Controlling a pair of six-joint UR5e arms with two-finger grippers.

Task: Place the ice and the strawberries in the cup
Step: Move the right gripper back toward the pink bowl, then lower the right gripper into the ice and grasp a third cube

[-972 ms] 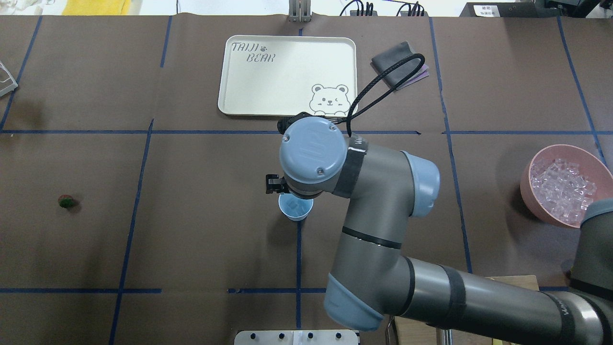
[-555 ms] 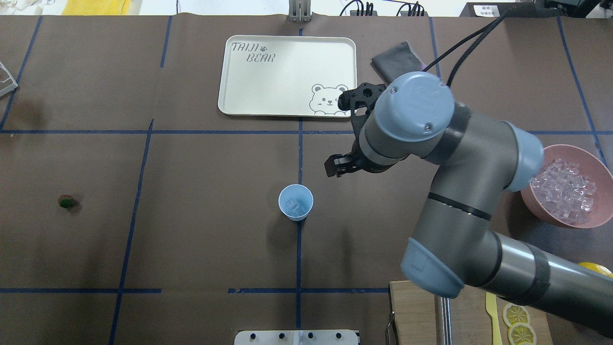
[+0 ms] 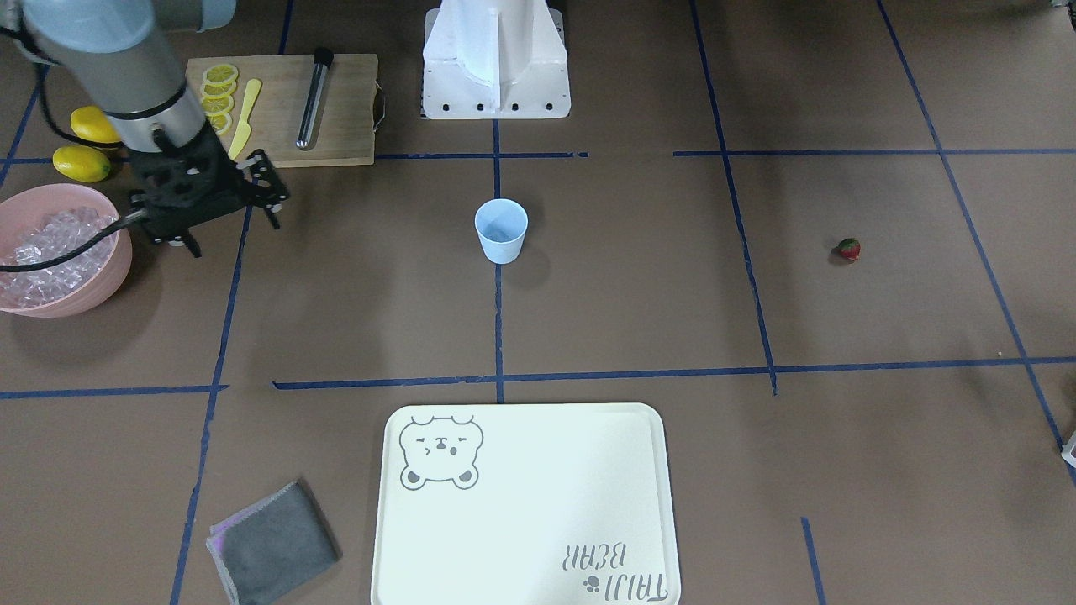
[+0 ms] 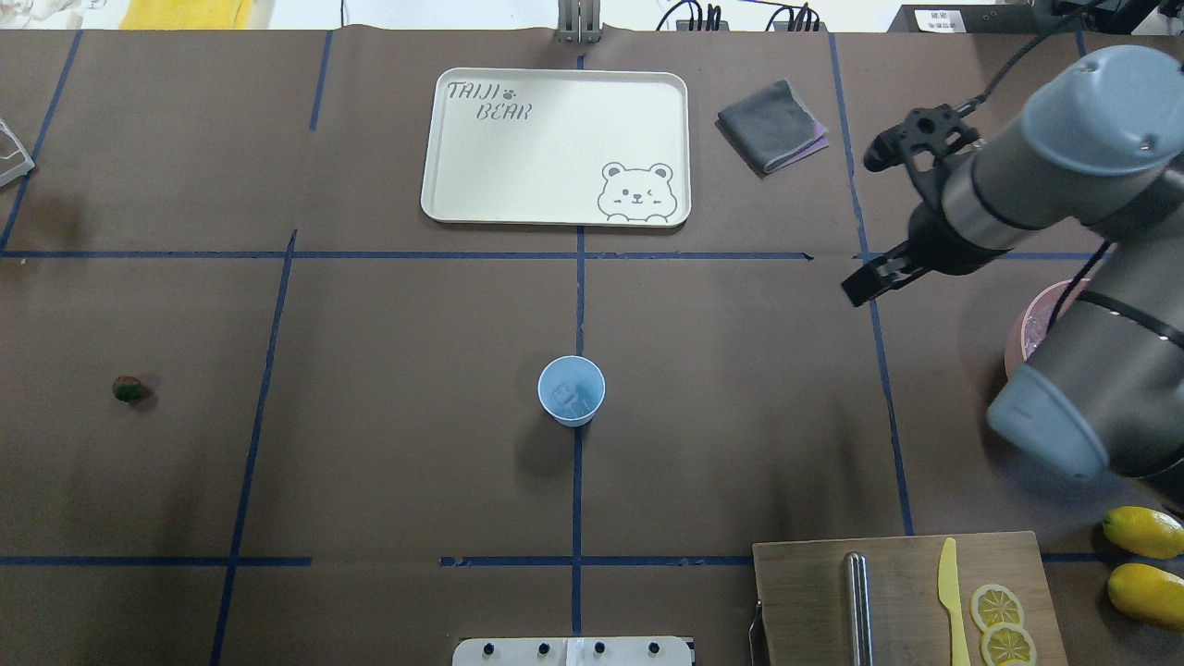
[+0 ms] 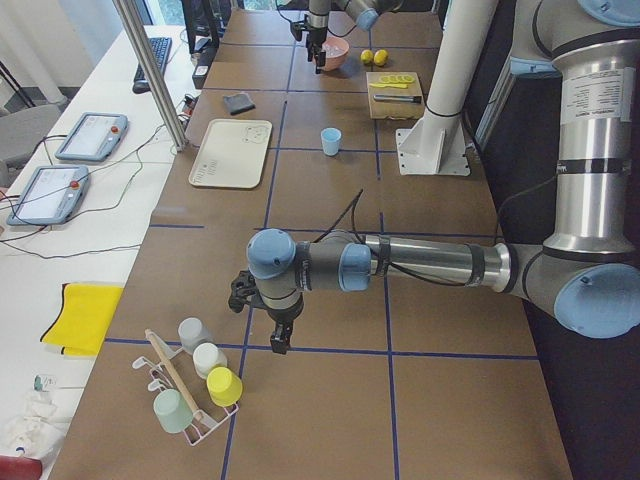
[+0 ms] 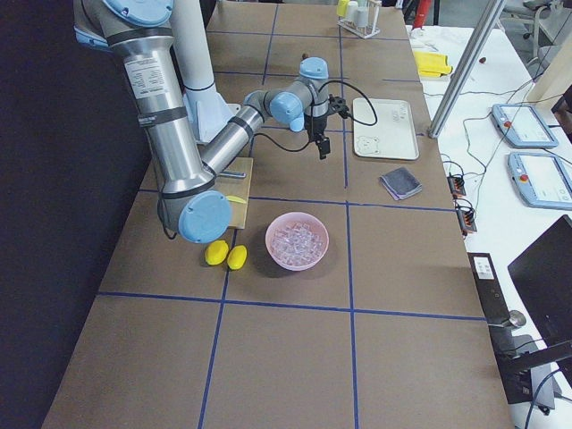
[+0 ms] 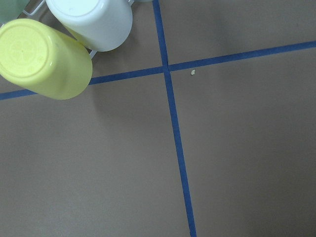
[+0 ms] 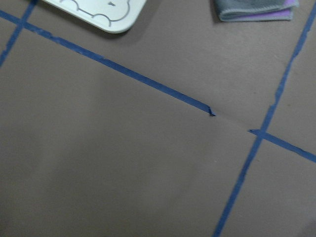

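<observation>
The light blue cup (image 4: 572,390) stands upright at the table's middle and also shows in the front view (image 3: 501,230). A few clear ice cubes (image 4: 574,399) lie inside it. More ice (image 3: 46,239) is heaped in the pink bowl (image 3: 101,286). The strawberry (image 4: 128,388) lies alone far to the left. My right gripper (image 4: 858,288) hangs in the air between the cup and the bowl; it looks open and holds nothing. My left gripper (image 5: 278,345) shows only in the exterior left view, so I cannot tell whether it is open or shut.
A cream tray (image 4: 555,148) and a grey cloth (image 4: 772,125) lie at the far side. A cutting board (image 4: 814,592) holds a metal rod, a yellow knife and lemon slices, with two lemons (image 4: 1142,555) beside it. A rack of cups (image 5: 195,400) stands near my left gripper.
My right gripper has moved from just above the cup to the right, towards the pink bowl. The ice cubes in the cup are now uncovered. The strawberry has not moved.
</observation>
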